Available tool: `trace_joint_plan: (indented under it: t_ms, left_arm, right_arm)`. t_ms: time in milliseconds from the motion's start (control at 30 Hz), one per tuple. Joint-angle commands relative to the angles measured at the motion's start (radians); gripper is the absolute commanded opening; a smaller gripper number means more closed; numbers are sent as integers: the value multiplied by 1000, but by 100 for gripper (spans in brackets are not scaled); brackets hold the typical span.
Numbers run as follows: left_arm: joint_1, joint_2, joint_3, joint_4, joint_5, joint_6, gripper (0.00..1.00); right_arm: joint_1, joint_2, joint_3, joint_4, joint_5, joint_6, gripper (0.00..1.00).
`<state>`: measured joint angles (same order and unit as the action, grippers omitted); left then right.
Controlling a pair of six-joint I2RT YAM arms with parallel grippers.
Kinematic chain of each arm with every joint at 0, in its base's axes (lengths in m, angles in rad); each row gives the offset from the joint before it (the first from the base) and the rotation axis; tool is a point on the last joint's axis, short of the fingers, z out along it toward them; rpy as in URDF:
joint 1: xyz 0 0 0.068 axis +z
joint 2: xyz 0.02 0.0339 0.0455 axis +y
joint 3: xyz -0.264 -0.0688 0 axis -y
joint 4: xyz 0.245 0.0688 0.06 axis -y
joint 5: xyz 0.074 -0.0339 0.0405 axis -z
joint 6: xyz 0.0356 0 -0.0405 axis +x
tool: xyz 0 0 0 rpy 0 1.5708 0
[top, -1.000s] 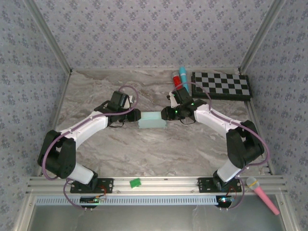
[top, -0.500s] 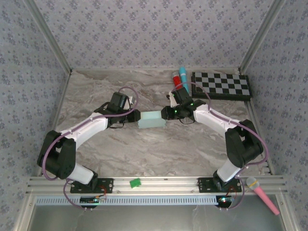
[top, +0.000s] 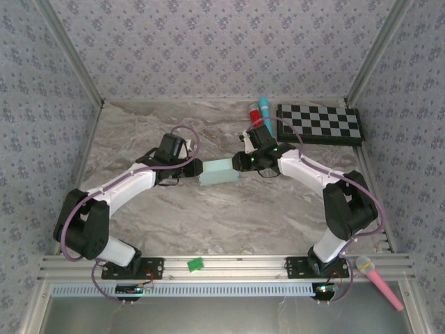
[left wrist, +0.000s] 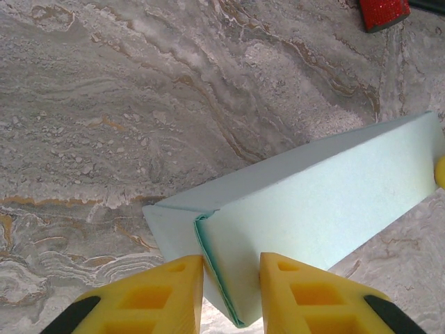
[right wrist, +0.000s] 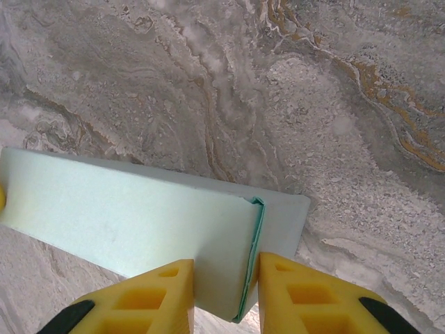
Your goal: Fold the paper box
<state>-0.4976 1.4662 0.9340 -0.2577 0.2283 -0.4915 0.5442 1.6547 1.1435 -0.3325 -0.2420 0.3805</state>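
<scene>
The paper box is lying near the middle of the marble-patterned tabletop as a closed, long rectangular form in pale mint-blue card. Its long axis is running left to right between my two arms.

My left jaws are gripping the left end of the box. In the left wrist view, the two yellow fingers are standing on either side of the end corner, where a folded flap edge is showing. My right jaws are gripping the right end in the same manner, with the yellow fingers bracketing the flap seam. The card is hiding the contact faces, so each grip appears closed on the box rather than proven.

Every box face in view is lying shut. The interior is hidden, so I cannot tell what it is holding.

A checkerboard is lying at the far right of the tabletop, with a red cylinder and a blue cylinder just beside its left edge.
</scene>
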Motion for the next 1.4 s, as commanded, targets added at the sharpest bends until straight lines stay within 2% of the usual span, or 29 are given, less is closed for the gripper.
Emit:
trace_joint_plan:
  t_ms: [0,233,467,767,967,1200,1367]
  left_arm:
    - [-3,18,-31,-130,-54,10,27]
    - [-1,-20,3,-123,-51,-1,32]
    - [-1,-31,99,-165,-82,42,45]
    - [-4,-21,200,-214,-116,166,75]
    - [-47,-6,263,-225,-146,351,92]
    - [-109,76,358,-292,-81,685,97]
    - [-126,172,464,-396,-51,817,98]
  right_arm:
    - [14,90,-40,-166,75,-22,28]
    - [12,83,-14,-173,66,-32,28]
    - [5,55,40,-191,41,-51,29]
    - [-31,5,100,-179,-21,-58,40]
    - [-61,-66,81,-162,-19,-64,46]
    - [-116,-181,-37,-148,-7,-59,49]
    - [-158,-263,-125,-145,-2,-52,50]
